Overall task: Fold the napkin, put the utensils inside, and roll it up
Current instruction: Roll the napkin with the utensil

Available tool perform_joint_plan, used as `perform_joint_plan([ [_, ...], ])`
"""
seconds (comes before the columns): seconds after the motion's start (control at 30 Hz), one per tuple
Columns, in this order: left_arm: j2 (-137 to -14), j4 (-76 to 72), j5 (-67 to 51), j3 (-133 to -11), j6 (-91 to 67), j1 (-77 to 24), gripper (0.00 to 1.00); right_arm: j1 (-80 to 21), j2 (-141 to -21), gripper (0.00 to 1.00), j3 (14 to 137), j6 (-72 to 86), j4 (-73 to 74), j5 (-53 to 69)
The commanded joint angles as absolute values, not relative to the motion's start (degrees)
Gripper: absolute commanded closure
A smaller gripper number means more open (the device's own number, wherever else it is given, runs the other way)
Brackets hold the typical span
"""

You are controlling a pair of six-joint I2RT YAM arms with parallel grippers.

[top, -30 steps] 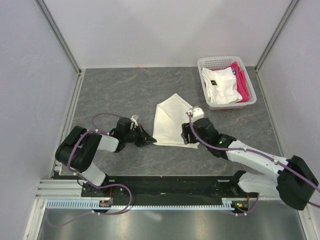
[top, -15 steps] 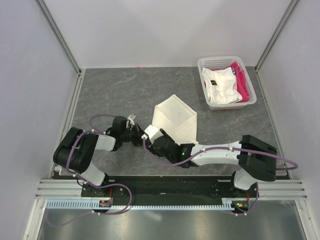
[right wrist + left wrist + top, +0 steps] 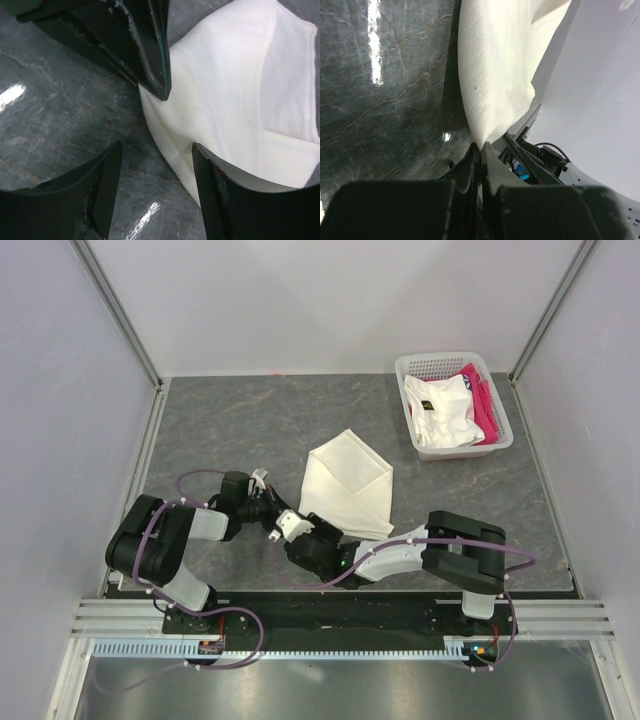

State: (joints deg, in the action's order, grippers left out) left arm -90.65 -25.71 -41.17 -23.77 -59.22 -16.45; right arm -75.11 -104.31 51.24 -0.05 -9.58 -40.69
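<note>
While the fold is in hand, the plain cream-white square cloth napkin (image 3: 348,483) lies near the middle of the dark grey marbled desk (image 3: 230,430), with one flap already turned over the rest. Its near-left corner tapers into the left claw (image 3: 480,150), whose fingers are pressed together low over the desk and appear to pinch that corner. The right claw (image 3: 157,145) is spread, with one finger on either side of the same corner. It is just beside the left claw and nothing is gripped by it.

The step is judged to be done best if the right claw is closed on the near edge a little way along from the pinched corner, so that the cloth is held at two separated points. Because the two claws are so close, a collision is the main risk, and room should be made between them before either is moved. The soft, thin cloth is expected to sag and drag, so it should be lifted only slightly. It should then be carried across and laid with its edges matched before it is released.

The slim black spoon is not seen in any view. A white slatted plastic basket (image 3: 500,445) with other cloths in it is set well apart at the far right.
</note>
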Motion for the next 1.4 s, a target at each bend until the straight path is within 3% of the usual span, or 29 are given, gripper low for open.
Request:
perform_joint_plan([
  [0.0, -89.21, -25.49, -43.33, -24.0, -60.56, -15.82, 0.98, -75.5, -107.49, 0.34, 53.87, -0.45, -11.52, -49.12],
  [0.5, -88.95, -24.52, -44.38, -24.0, -59.5, -13.8, 0.98, -75.5, -106.79, 0.44, 49.49, 3.43, -10.11, -58.53],
  [0.93, -90.88, -24.43, -45.26, -24.7, -57.31, -13.62, 0.97, -75.24, -106.96, 0.72, 46.14, -3.6, -15.11, -52.48],
  [1.0, -90.79, -24.52, -44.74, -24.52, -56.43, -13.62, 0.91, -74.71, -106.53, 0.76, 46.06, -4.3, -15.12, -50.02],
  [1.13, -87.99, -24.52, -42.02, -23.64, -55.02, -13.62, 0.59, -72.25, -104.95, 0.81, 45.7, -5.18, -13.46, -43.43],
  [1.23, -85.61, -23.56, -38.24, -22.68, -53.53, -13.54, 0.41, -69.53, -103.01, 0.84, 46.05, -5.8, -11.17, -36.75],
  [1.37, -81.14, -23.2, -33.23, -20.31, -51.34, -13.54, 0.3, -64.96, -100.03, 0.91, 47.37, -6.5, -6.52, -27.1],
])
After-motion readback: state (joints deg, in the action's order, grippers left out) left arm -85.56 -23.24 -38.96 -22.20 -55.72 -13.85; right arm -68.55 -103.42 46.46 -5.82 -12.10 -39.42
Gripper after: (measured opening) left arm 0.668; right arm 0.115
